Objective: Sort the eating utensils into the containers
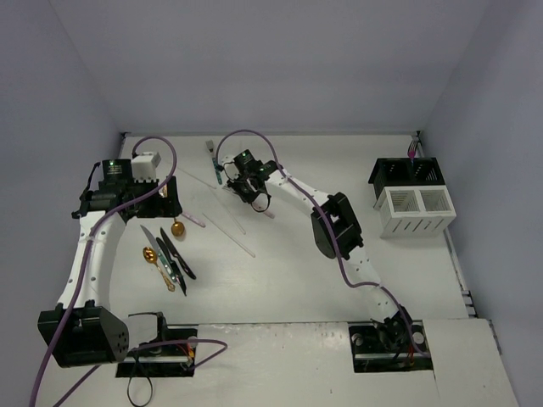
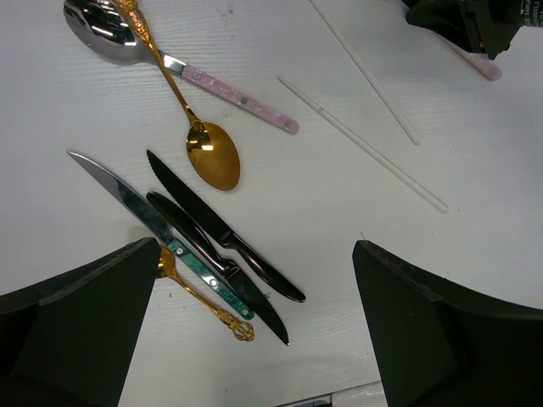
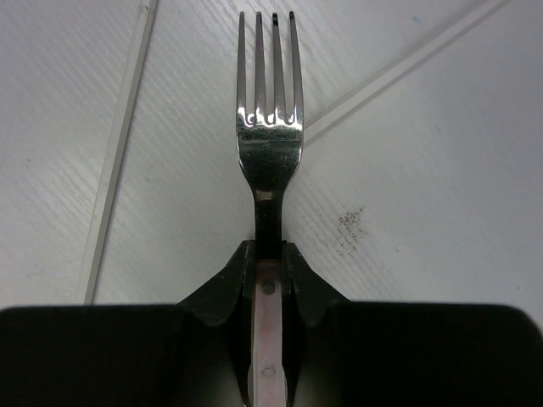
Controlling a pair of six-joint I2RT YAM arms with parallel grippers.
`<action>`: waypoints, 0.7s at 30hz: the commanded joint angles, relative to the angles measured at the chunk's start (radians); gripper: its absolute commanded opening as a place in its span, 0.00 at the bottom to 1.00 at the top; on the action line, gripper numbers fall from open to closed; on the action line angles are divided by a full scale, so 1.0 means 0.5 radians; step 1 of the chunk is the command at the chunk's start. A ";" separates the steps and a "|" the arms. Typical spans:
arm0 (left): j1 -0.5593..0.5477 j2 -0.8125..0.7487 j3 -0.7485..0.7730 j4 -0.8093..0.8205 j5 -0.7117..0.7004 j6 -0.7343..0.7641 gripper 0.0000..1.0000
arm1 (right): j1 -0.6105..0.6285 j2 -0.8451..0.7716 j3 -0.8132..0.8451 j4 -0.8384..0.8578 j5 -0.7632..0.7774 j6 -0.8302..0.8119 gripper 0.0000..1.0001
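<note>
The right gripper [image 3: 270,254] pinches a fork [image 3: 270,144] by its pink handle. Pale sticks [image 3: 114,161] lie near it on the tabletop [image 1: 297,280]. The left gripper [image 2: 254,314] is spread wide above knives [image 2: 221,233] and gold spoons [image 2: 212,165]. The white bin [image 1: 416,212] and black bin [image 1: 405,174] are joined, on the right.

Left of the joined containers [image 1: 413,197] the table [image 1: 356,161] lies bare up to the right arm [image 1: 335,222], whose raised elbow blocks the straight line from the middle; the strip behind that elbow is open. The white bin [image 1: 417,224] is reachable from above, while a purple handle [image 1: 411,151] pokes up at the far side of the black bin [image 1: 399,174]. Right of the containers the side wall [image 1: 501,170] presses close (little room there). Far left of them the right gripper [image 3: 270,254], clamped on a fork [image 3: 270,144], hangs over pale sticks [image 2: 365,146]; farther left, knives [image 2: 222,229] and gold spoons [image 2: 212,154] litter the surface beside the left arm [image 1: 89,254].
</note>
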 commanded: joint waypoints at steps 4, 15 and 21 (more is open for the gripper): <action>-0.003 -0.071 0.010 0.077 -0.028 -0.013 0.97 | -0.008 -0.289 -0.185 -0.202 0.017 -0.025 0.00; -0.003 -0.069 0.131 0.061 -0.011 0.017 0.97 | -0.211 -0.925 0.056 -0.184 0.192 0.075 0.00; -0.003 -0.055 0.160 0.034 0.028 0.003 0.97 | -0.619 -1.333 -0.220 0.117 0.403 0.170 0.00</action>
